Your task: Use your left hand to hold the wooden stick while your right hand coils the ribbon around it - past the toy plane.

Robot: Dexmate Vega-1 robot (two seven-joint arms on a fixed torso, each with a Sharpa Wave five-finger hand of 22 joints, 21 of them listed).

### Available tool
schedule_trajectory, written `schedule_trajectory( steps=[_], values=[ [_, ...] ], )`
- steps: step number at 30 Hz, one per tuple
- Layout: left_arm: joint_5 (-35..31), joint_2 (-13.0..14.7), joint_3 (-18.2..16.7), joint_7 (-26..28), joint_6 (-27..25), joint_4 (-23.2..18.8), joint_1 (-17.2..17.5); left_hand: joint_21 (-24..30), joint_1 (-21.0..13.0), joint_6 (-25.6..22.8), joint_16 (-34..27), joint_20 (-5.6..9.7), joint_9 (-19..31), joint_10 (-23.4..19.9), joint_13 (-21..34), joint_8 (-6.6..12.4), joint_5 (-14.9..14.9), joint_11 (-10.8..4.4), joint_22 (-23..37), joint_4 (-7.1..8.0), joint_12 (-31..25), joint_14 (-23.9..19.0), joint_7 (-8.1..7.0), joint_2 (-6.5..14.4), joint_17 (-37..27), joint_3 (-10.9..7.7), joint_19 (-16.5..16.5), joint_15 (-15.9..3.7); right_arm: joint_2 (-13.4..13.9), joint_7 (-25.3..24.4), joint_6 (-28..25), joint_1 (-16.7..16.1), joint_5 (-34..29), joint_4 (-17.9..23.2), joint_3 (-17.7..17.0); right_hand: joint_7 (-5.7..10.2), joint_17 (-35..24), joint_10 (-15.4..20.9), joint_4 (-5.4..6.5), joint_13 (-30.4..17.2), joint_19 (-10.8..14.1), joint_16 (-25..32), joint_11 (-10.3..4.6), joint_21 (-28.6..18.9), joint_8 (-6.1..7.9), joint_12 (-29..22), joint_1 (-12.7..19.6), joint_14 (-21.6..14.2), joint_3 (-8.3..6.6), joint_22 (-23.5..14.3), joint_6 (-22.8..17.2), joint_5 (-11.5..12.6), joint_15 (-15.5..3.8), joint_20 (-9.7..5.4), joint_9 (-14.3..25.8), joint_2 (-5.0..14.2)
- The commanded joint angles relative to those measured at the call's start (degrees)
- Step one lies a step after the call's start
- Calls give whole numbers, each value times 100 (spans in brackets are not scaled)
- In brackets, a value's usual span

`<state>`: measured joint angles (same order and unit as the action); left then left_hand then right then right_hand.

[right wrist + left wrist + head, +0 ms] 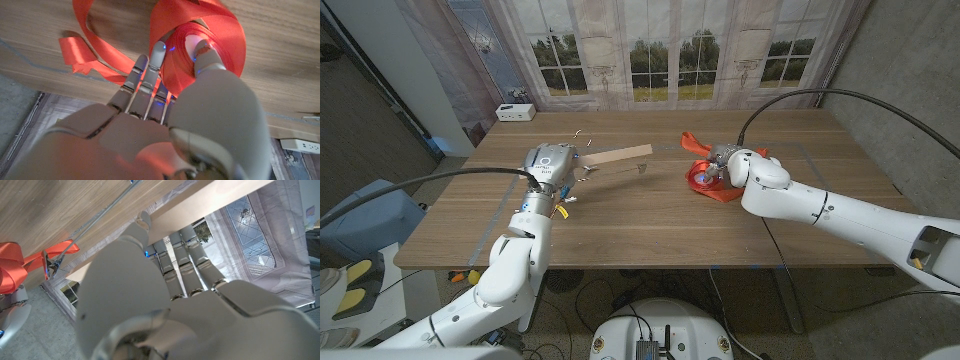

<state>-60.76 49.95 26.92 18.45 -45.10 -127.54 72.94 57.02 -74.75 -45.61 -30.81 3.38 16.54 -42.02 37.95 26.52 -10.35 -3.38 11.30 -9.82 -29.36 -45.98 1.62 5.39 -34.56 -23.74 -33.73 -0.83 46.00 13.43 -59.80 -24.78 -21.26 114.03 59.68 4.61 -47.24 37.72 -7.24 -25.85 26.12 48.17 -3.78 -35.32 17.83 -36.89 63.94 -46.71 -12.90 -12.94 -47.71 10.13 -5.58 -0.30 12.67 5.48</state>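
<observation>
My left hand (552, 165) grips one end of a pale flat wooden stick (623, 154) at the table's middle left. In the left wrist view its fingers (187, 250) curl around the stick (220, 200). The stick's free end points right, toward the red ribbon (701, 178), and stops short of it. My right hand (728, 164) holds a wound roll of that ribbon (207, 35) between thumb and fingers, low over the table. Loose ribbon tails (80, 47) trail across the wood, and one tail (692, 142) lies just behind the hand.
A small white box (515, 112) stands at the table's (650, 225) far left corner. Behind the table hangs a window-print curtain (660, 50). A blue chair (365, 215) stands off the left edge. The white box is a power strip.
</observation>
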Motion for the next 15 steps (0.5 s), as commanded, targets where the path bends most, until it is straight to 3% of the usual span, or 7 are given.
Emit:
schedule_trajectory(
  steps=[1,9,15],
  values=[
    [77,-81,-9,41,39,93,-39,43,-269,-226,-33,297,198,-208,21,12,-26,-164,9,81,22,-497,-190,359,-38,-113,27,-1168,239,-967,1796,-1297,2000,157,-2103,-484,-37,1575,106,-659,68,-27,135,-87,-38,-1485,147,-145,-256,-32,-1163,39,-432,58,25,393],
    [195,-131,15,100,131,238,-180,90,-266,-222,-16,299,203,-217,28,7,-26,-168,-3,74,41,-503,-193,351,-62,-123,44,-1157,182,-1693,2924,-1928,2637,-34,-2834,-722,-418,1722,-63,-807,203,313,280,-266,-22,-1663,319,-294,-295,-49,-1378,61,-275,222,48,372],
    [321,-172,45,173,221,377,-302,123,-261,-233,-4,302,206,-217,44,9,-26,-166,-12,73,51,-512,-190,349,-77,-133,56,-1154,-55,-2559,3101,-2244,2638,30,-3114,-780,-501,1732,-97,-901,220,422,295,-335,-13,-1737,345,-303,-283,-58,-1402,99,-201,246,101,367]
  ],
)
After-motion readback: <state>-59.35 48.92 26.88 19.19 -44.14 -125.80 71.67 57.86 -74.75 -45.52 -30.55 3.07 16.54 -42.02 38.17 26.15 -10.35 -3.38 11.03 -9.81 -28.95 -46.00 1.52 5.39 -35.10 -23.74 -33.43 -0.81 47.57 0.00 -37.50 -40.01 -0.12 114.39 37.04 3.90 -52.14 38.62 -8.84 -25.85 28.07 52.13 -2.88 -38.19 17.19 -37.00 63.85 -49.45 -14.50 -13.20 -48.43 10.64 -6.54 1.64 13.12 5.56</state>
